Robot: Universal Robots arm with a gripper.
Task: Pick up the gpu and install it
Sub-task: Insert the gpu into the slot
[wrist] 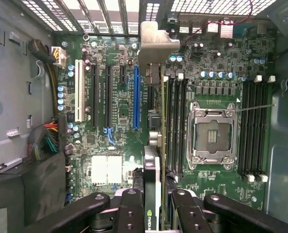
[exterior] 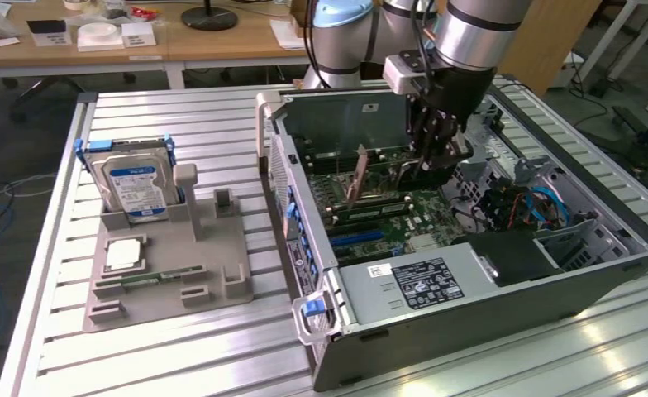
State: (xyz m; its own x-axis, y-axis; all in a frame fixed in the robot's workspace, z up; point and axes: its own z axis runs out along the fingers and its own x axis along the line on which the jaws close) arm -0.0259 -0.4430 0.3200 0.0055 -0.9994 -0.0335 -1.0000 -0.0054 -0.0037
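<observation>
Hand (wrist: 153,209) is clenched on the gpu (wrist: 154,155), keeping it edge-down with its bracket toward the rear grille, apparently to line up with a slot; it hangs inside the case (exterior: 489,306) over the motherboard (wrist: 216,194), beside the blue slot (wrist: 136,97)

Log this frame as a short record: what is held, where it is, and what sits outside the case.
held: thin dark gpu card with pale metal end bracket
gripper: black-fingered gripper, shut on the card
place: edge-on over green motherboard, beside long blue slot
seated: cannot tell
outside case: silver hard drive with blue label, upright in grey holder
</observation>
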